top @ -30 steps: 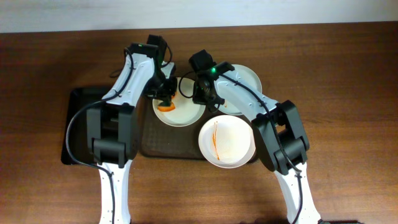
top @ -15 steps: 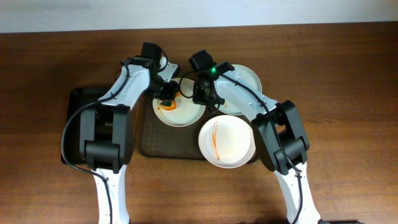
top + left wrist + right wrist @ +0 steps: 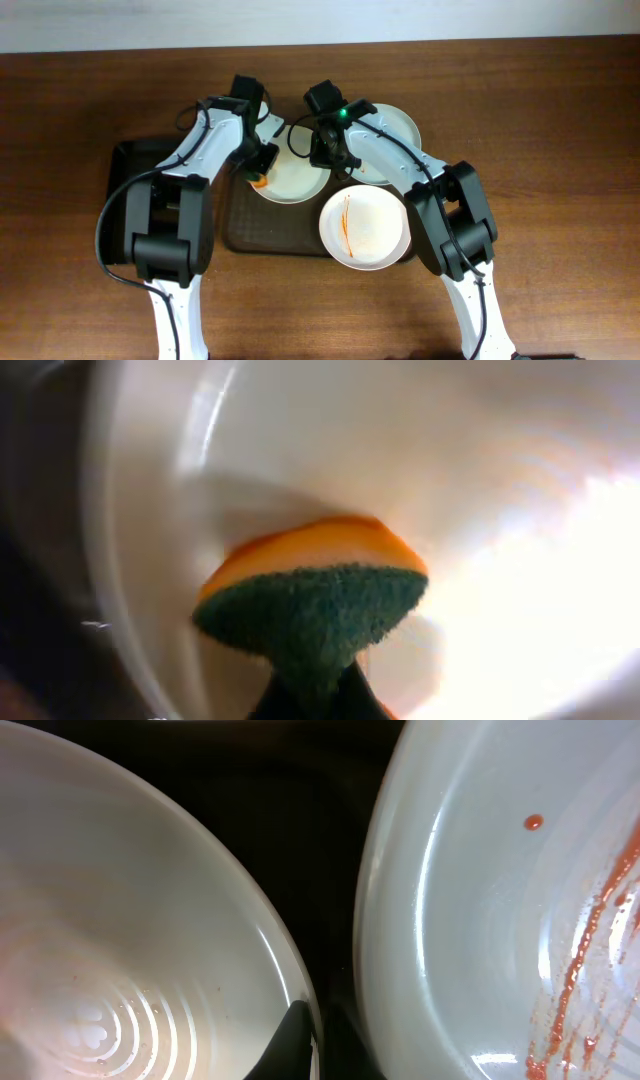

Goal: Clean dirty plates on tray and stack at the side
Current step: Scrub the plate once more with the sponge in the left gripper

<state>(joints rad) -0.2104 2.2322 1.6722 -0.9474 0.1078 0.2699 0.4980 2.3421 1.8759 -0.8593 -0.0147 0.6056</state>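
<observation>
A white plate (image 3: pixel 295 175) lies at the back left of the dark brown tray (image 3: pixel 262 232). My left gripper (image 3: pixel 258 172) is shut on an orange and green sponge (image 3: pixel 260 181) and presses it on that plate's left edge. In the left wrist view the sponge (image 3: pixel 315 605) rests on the plate (image 3: pixel 500 490) in front of the gripper (image 3: pixel 315 700). My right gripper (image 3: pixel 325 152) is shut on the same plate's right rim (image 3: pixel 290 970), with one finger (image 3: pixel 290 1038) inside the rim. A pale greenish plate (image 3: pixel 392 135) with sauce streaks (image 3: pixel 580 970) lies at the back right. A white plate (image 3: pixel 365 228) with an orange streak lies at the front.
A smaller black tray (image 3: pixel 122 200) lies left of the brown tray, partly under my left arm. Brown table (image 3: pixel 550 150) stretches to the right and in front.
My left gripper has dragged the sponge from the plate's middle left to its left edge. The orange smear there is mostly gone. The right gripper has not moved.
</observation>
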